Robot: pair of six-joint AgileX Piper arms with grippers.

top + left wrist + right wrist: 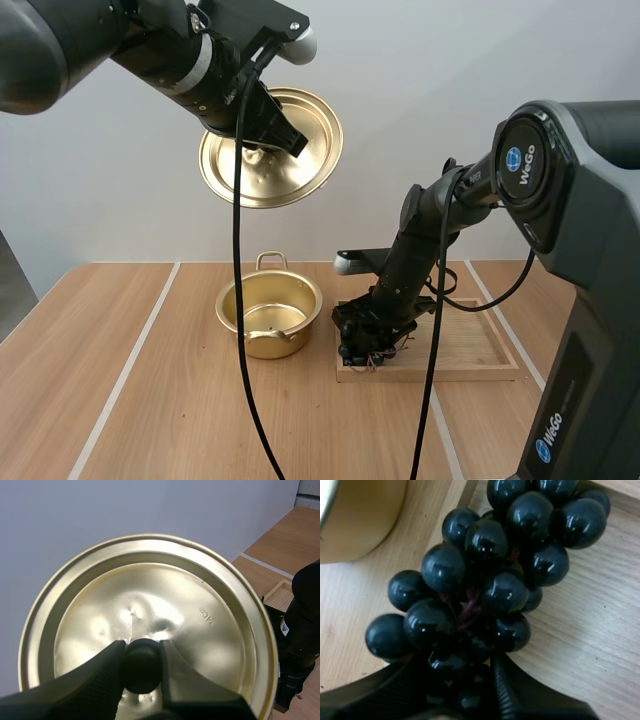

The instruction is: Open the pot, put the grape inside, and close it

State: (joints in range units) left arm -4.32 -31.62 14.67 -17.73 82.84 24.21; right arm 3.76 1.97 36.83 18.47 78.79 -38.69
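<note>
Holding the lid point(320, 120) high above the open pot point(268, 315), with the left gripper point(272, 142) clamped on its black knob point(142, 667). Closing on the bunch of grapes point(485, 580) with the right gripper point(462, 680), at the pot-side end of the wooden tray point(470, 350). Likely light, glossy and floppy on the stems: best taken around the stem core, not one slippery berry.

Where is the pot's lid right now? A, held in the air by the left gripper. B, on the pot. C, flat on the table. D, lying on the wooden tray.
A: the left gripper pinches the knob of the lid and holds it high above the open pot.
</note>
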